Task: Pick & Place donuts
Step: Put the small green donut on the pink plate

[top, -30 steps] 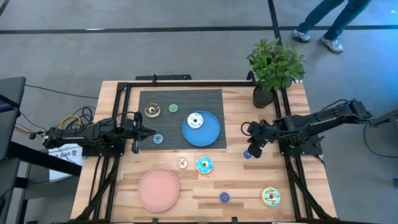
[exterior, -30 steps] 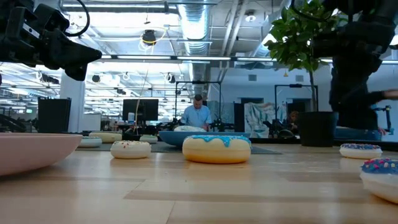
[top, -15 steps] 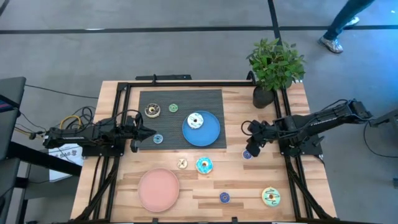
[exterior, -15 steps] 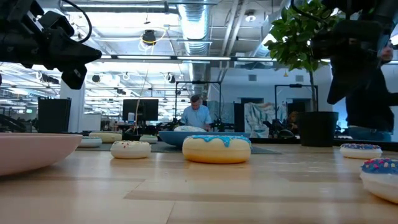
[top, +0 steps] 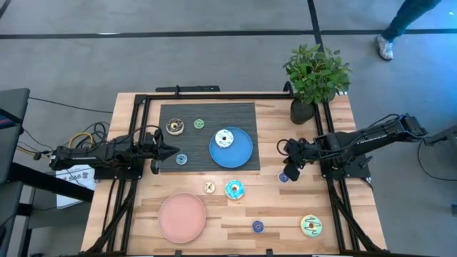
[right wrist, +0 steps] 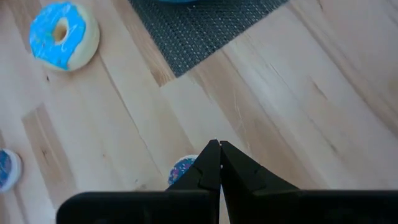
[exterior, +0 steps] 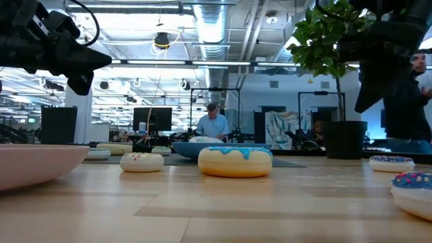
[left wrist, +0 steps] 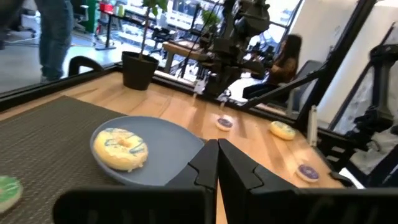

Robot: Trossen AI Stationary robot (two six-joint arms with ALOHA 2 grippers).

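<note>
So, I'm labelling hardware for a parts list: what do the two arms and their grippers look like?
Both arms are dark, nearly black, slim and jointed. The left gripper and right gripper each end in two tapered black fingers with angular tips. Yellow and dark cables trail by the left arm's base.

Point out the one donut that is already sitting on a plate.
The white-iced donut on the blue plate. Every other donut lies on the dark mat or bare wood, and the pink plate holds none.
</note>
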